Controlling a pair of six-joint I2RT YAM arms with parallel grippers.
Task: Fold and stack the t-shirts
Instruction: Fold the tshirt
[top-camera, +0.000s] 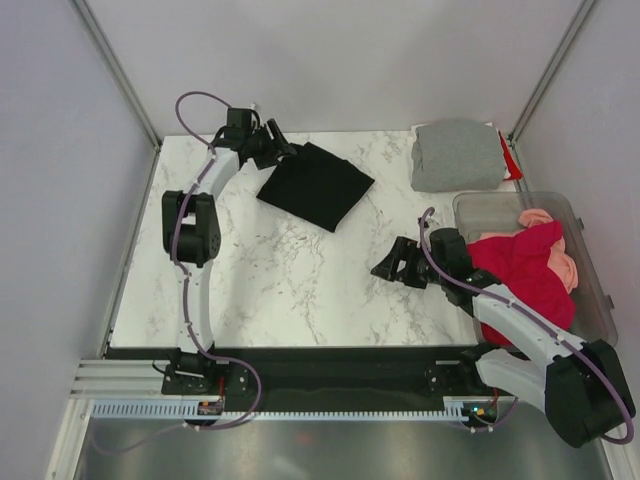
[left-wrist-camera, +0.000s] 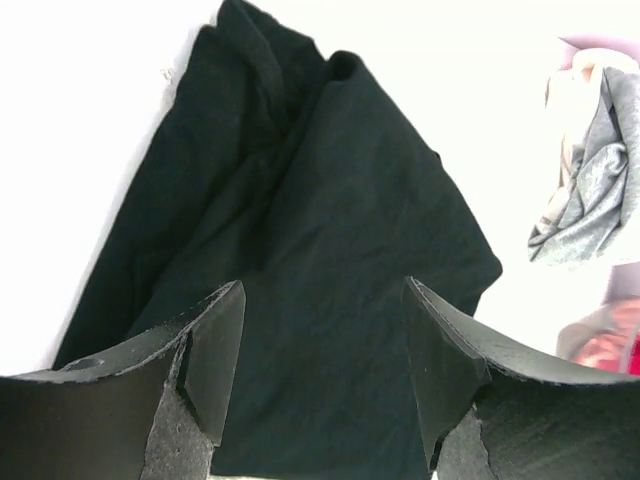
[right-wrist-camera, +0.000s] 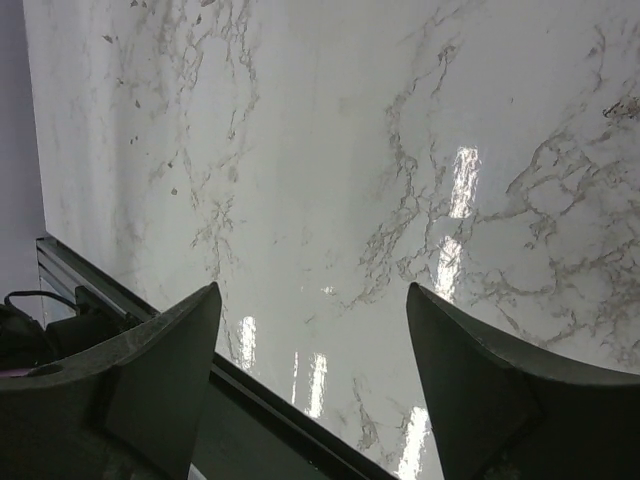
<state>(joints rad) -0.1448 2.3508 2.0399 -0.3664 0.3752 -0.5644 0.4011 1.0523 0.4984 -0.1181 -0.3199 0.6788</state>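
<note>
black tee (top-camera: 316, 184) lies folded, creased; l tool (left-wrist-camera: 323, 290) & r tool (right-wrist-camera: 314, 290) both spread apart.

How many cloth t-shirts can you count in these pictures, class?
5: a folded black t-shirt far centre, a folded grey t-shirt far right, a red one under it, a crimson t-shirt and a salmon-pink t-shirt in the clear plastic tub. Others may be hidden beneath.

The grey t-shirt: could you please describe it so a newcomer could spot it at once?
On the marble table, look to the far right corner, just beyond the clear plastic tub. The grey t-shirt lies there folded, the only grey cloth; the black shirt is far centre and the crimson shirt spills from the tub.
</note>
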